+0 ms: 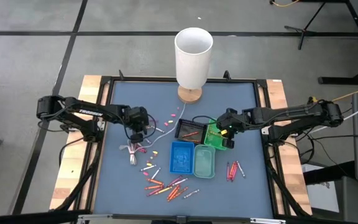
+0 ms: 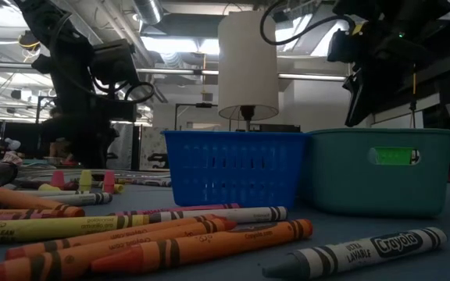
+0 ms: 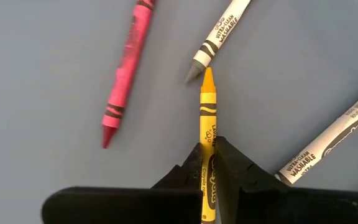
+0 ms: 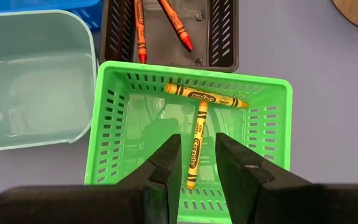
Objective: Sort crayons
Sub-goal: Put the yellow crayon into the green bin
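A: Left gripper (image 3: pixel 208 163), item one?

B: Jaws closed on one yellow wax crayon (image 3: pixel 208 134); its long axis runs straight out between the fingers, tip forward, over the blue-grey table mat (image 3: pixel 55 50). One pink crayon (image 3: pixel 123 74) and two pale grey crayons lie close by.

A: Right gripper (image 4: pixel 197 163)?

B: Partly open, holding nothing, directly above the green slotted plastic tray (image 4: pixel 114 134), which holds two yellow crayons, crossed. The black slotted tray (image 4: pixel 222 37) beyond holds two reddish-orange ones.

A: Trays?

B: Four: black, green, blue (image 1: pixel 180 156), teal (image 1: pixel 204 161). The green tray lies well to the right of the left gripper; the right arm is nearer.
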Robot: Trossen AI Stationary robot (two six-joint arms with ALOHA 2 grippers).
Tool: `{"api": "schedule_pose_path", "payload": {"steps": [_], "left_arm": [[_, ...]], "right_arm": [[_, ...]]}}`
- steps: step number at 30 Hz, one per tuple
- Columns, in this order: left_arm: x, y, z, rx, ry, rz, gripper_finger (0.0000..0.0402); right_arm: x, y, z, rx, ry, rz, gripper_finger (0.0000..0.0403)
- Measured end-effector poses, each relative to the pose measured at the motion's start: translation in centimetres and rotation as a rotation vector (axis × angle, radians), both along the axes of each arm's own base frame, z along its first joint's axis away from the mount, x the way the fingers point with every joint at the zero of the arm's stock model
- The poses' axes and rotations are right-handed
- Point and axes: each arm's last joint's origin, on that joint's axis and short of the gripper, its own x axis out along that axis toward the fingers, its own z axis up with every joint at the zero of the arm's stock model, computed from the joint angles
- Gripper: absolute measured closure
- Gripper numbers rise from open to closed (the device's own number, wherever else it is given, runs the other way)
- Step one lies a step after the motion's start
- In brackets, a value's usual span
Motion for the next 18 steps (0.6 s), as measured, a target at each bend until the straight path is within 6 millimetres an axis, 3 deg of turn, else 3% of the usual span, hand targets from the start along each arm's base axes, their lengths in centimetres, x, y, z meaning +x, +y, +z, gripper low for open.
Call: {"api": "schedule_pose_path", "payload": {"steps": [9, 18], "left_arm": [[2.3, 0.3, 2.8, -0.053, -0.115, -0.033, 0.04], [5.9, 1.2, 8.0, -0.012, -0.392, -0.018, 0.0401]], "right_arm": [[0.0, 0.0, 0.0, 0.0, 0.006, 0.0, 0.0307], [0.0, 0.0, 0.0, 0.0, 0.005, -0.001, 0.0307]]}}
